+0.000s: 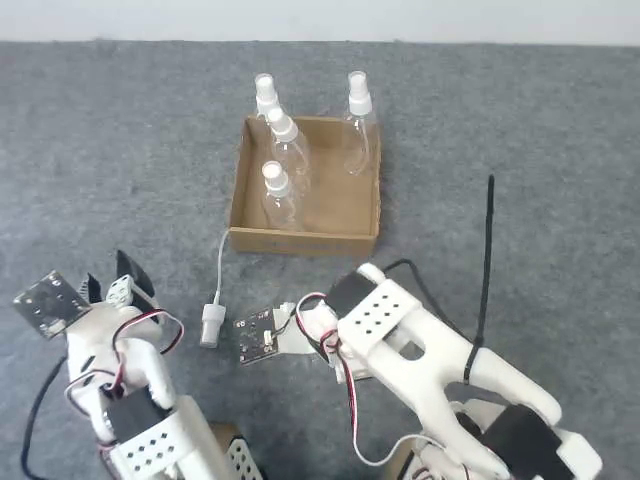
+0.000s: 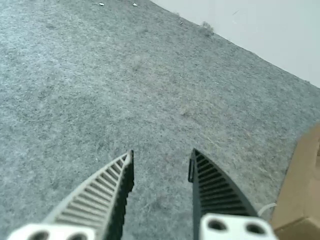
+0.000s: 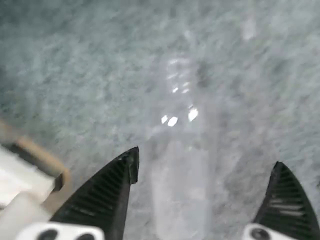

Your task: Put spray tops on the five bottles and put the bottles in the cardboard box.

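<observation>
The cardboard box (image 1: 350, 215) stands at the middle back of the grey carpet. Several clear bottles with white spray tops stand in it: one on the right (image 1: 358, 125), two on the left (image 1: 287, 150) (image 1: 276, 195) and one at the far left corner (image 1: 265, 97). A loose spray top (image 1: 210, 325) with its thin tube lies in front of the box. In the right wrist view a clear bottle (image 3: 182, 150) lies on the carpet between the fingers of my open right gripper (image 3: 205, 170). My left gripper (image 2: 161, 167) (image 1: 105, 277) is open over bare carpet at the front left.
The right arm's white body (image 1: 420, 350) covers the carpet in front of the box. A thin black rod (image 1: 488, 260) stands upright to its right. The box's corner (image 2: 305, 190) shows beside the left gripper. Bare carpet lies to the far left and right.
</observation>
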You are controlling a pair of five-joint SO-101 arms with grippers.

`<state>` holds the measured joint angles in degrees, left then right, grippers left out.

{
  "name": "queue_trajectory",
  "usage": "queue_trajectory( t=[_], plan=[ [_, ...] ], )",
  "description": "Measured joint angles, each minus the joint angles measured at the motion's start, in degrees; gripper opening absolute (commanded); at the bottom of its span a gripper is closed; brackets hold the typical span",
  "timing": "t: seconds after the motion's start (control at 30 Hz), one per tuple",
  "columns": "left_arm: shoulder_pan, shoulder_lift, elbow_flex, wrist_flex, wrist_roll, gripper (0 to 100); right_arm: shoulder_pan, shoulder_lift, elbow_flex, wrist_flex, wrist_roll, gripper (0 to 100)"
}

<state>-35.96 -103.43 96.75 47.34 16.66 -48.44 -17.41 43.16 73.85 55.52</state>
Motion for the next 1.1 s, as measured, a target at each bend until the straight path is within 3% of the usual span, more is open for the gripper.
queue_trajectory(
  t=[0.2, 0.67, 0.87, 1.1],
  plan=[
    [0.0, 0.0, 0.0, 0.0, 0.0, 17, 0.0, 0.0, 2.2, -6.0, 0.0, 34.0],
    [0.0, 0.0, 0.0, 0.0, 0.0, 17, -3.5, 0.0, 4.0, -6.6, 0.0, 33.8],
    [0.0, 0.0, 0.0, 0.0, 0.0, 17, -3.4, 0.0, 4.0, -6.6, -1.8, 23.4],
    [0.0, 0.0, 0.0, 0.0, 0.0, 17, -3.8, 0.0, 4.0, -6.6, -2.9, 23.1]
  ],
)
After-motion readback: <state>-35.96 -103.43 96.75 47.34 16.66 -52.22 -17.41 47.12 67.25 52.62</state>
